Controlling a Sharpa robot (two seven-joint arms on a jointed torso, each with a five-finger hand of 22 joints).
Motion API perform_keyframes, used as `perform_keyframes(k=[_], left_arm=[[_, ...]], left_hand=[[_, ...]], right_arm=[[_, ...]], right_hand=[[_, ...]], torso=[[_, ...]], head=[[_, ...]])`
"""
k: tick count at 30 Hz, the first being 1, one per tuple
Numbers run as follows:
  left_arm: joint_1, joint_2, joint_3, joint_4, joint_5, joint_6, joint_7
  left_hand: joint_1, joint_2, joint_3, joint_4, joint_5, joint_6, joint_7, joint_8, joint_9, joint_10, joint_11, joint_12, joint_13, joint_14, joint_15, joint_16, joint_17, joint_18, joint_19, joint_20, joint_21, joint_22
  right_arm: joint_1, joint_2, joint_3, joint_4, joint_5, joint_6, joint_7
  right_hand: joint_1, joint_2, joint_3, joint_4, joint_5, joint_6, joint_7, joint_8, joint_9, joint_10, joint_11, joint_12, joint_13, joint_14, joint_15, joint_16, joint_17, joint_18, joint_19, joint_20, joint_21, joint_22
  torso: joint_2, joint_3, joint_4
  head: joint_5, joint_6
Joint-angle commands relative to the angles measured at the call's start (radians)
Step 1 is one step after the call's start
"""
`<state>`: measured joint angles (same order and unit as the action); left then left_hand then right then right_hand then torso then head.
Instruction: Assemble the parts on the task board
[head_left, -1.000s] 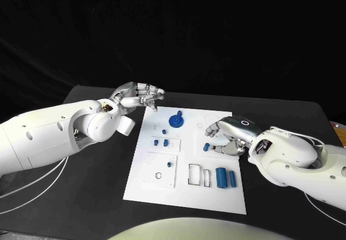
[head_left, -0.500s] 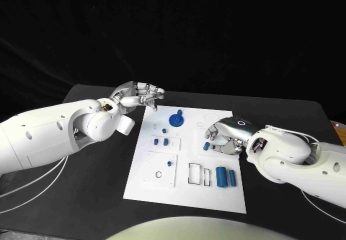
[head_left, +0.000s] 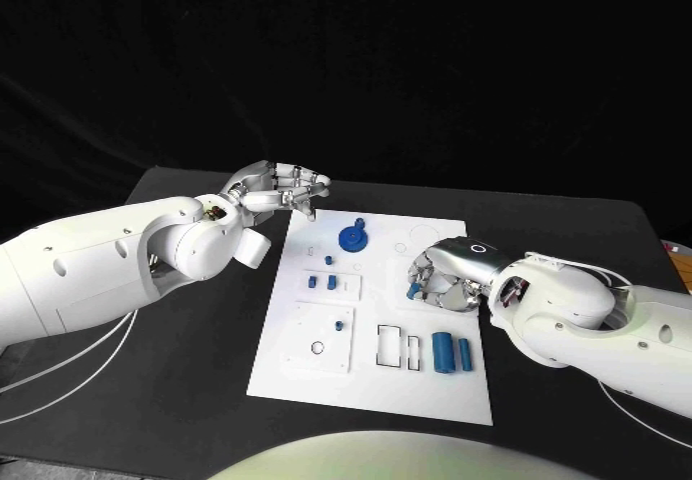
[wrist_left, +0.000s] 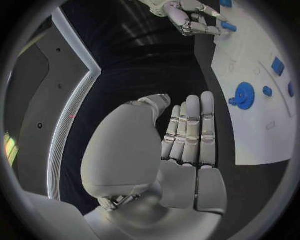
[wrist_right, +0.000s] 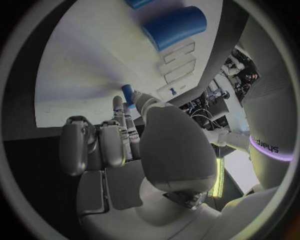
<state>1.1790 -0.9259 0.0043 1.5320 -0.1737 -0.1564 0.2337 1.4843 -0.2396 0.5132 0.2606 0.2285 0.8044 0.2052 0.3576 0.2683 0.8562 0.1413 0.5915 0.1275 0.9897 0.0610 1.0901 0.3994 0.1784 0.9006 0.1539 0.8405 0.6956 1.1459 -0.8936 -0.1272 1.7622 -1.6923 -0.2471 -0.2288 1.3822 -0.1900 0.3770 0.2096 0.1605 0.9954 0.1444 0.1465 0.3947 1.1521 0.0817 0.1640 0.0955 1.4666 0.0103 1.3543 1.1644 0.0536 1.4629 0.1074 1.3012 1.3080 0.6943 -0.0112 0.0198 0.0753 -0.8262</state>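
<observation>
Two blue cylinders (head_left: 451, 355) are lying side by side near the task board's (head_left: 372, 385) front right corner; one blue gear (head_left: 352, 240) is sitting near its far edge. Right hand (head_left: 444, 273), over the board's right edge, is pinching a small blue peg (head_left: 414, 292); wrist cam is showing the peg (wrist_right: 128, 93) at its fingertips. Left hand (head_left: 277, 188) is hanging off the far left corner w/ fingers straight, holding nothing.

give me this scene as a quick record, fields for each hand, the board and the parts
left hand: raised over the table past the board's far left corner, holding nothing, fingers together
right hand: over the board's right side, pinching a small blue peg
task board: white plate, middle of black table
blue gear: on the board's far end
two blue cylinders: side by side, near right of the board
</observation>
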Motion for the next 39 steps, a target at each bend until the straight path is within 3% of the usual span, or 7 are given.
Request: perform_keyframes(k=[1,13,16,27,33,39], left_arm=[[0.000,0.002,0.001,0.001,-0.002,0.016,0.004],[0.000,0.003,0.001,0.001,-0.002,0.017,0.003],[0.000,0.003,0.001,0.000,-0.002,0.017,0.003],[0.000,0.003,0.001,0.000,-0.002,0.019,0.002],[0.000,0.003,0.001,0.000,-0.002,0.019,0.002],[0.000,0.003,0.000,-0.002,-0.002,0.018,0.002]], left_hand=[[-0.003,-0.003,-0.004,-0.003,0.000,-0.006,0.003,-0.004,-0.002,-0.003,0.000,-0.006,-0.001,0.001,0.007,-0.004,-0.001,0.004,0.003,0.007,-0.005,-0.001],[-0.002,-0.001,-0.005,-0.005,0.000,-0.008,0.004,-0.004,-0.001,-0.006,0.001,-0.006,-0.002,0.000,0.008,-0.005,-0.002,0.005,0.004,0.008,-0.008,-0.003],[-0.002,-0.001,-0.005,-0.005,0.000,-0.008,0.004,-0.004,-0.001,-0.006,0.001,-0.006,-0.002,0.000,0.008,-0.005,-0.002,0.005,0.004,0.008,-0.008,-0.003],[-0.002,-0.001,-0.005,-0.005,0.000,-0.008,0.004,-0.004,-0.001,-0.006,0.001,-0.006,-0.002,0.000,0.008,-0.005,-0.002,0.005,0.004,0.008,-0.008,-0.003],[-0.002,-0.001,-0.005,-0.005,0.000,-0.008,0.004,-0.004,-0.001,-0.006,0.001,-0.006,-0.002,0.000,0.008,-0.005,-0.002,0.005,0.004,0.008,-0.008,-0.003],[-0.002,-0.001,-0.005,-0.005,0.000,-0.008,0.004,-0.004,-0.001,-0.006,0.001,-0.006,-0.002,0.000,0.008,-0.005,-0.002,0.005,0.004,0.008,-0.008,-0.003]], right_arm=[[-0.003,0.004,-0.001,-0.003,0.003,0.026,0.004],[-0.010,0.013,-0.001,-0.006,0.010,0.021,0.008],[-0.011,0.014,-0.001,-0.007,0.012,0.009,0.009],[-0.012,0.016,-0.001,-0.005,0.015,-0.043,-0.007],[-0.011,0.002,0.000,0.024,0.026,-0.098,-0.014],[0.001,-0.017,0.004,0.066,0.040,-0.121,-0.019]], right_hand=[[0.013,0.004,0.013,0.001,-0.005,0.013,-0.002,0.004,-0.001,0.014,-0.002,0.002,-0.002,0.023,-0.009,0.005,0.002,-0.002,0.021,-0.006,0.008,0.180],[0.021,0.007,0.033,0.004,-0.004,0.030,-0.006,0.011,0.000,0.031,-0.006,-0.003,-0.004,0.024,-0.013,0.009,0.005,-0.004,0.025,-0.009,0.019,0.185],[0.031,0.019,0.059,0.003,-0.031,0.040,-0.008,0.016,0.001,0.043,-0.009,-0.010,-0.006,0.025,-0.017,0.011,0.008,-0.005,0.027,-0.012,0.025,0.188],[0.039,0.040,0.105,0.000,-0.045,0.064,-0.014,0.031,0.008,0.075,-0.016,-0.015,-0.005,0.029,-0.023,0.019,0.019,-0.010,0.037,-0.016,0.051,0.198],[0.037,0.045,0.127,-0.003,-0.043,0.070,-0.017,0.039,0.014,0.090,-0.020,-0.018,-0.004,0.030,-0.026,0.021,0.021,-0.012,0.040,-0.019,0.060,0.202],[0.035,0.045,0.130,-0.002,-0.042,0.071,-0.017,0.041,0.015,0.092,-0.020,-0.019,-0.004,0.030,-0.026,0.021,0.019,-0.012,0.040,-0.020,0.059,0.202]], torso=[[0.000,0.0009,0.0004],[0.000,0.0009,0.0006],[0.000,0.0006,0.0002],[-0.001,0.0005,0.0008],[-0.001,0.0007,-0.0003],[-0.002,-0.0001,-0.0004]], head=[[0.000,-0.002],[0.000,-0.003],[0.000,-0.002],[0.000,-0.003],[0.002,-0.002],[0.003,0.000]])
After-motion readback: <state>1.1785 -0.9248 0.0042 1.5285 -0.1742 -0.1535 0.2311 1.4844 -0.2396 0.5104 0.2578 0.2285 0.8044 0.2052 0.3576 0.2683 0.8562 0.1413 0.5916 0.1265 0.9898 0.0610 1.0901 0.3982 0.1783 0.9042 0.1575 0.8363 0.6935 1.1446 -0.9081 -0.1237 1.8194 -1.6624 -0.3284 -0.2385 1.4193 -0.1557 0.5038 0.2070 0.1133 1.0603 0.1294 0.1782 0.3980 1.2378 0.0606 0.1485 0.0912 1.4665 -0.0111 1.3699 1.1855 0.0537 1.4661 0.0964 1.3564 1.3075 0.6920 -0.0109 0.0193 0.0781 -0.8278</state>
